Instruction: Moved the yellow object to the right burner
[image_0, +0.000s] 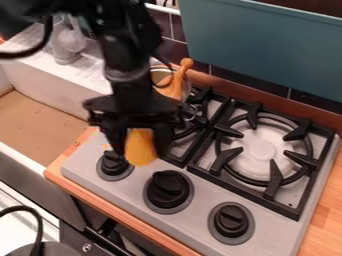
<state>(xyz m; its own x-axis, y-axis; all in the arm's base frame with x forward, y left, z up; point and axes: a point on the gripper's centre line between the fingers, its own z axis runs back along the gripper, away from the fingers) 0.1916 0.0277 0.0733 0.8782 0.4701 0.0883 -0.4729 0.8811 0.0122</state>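
Above the front left of the stove hangs my gripper (140, 145), shut on the yellow object (140, 147), which sits between the two fingers. The yellow object is over the area near the left and middle knobs, clear of the burners. The right burner (262, 147) is a round plate with black grates around it, to the right of the gripper. My arm and gripper partly hide the left burner.
Behind the gripper stands a pot (160, 75) with an orange-brown object at it. Black knobs (168, 191) line the stove's front. A sink (40, 120) lies left, and a teal panel (267, 45) rises behind the stove.
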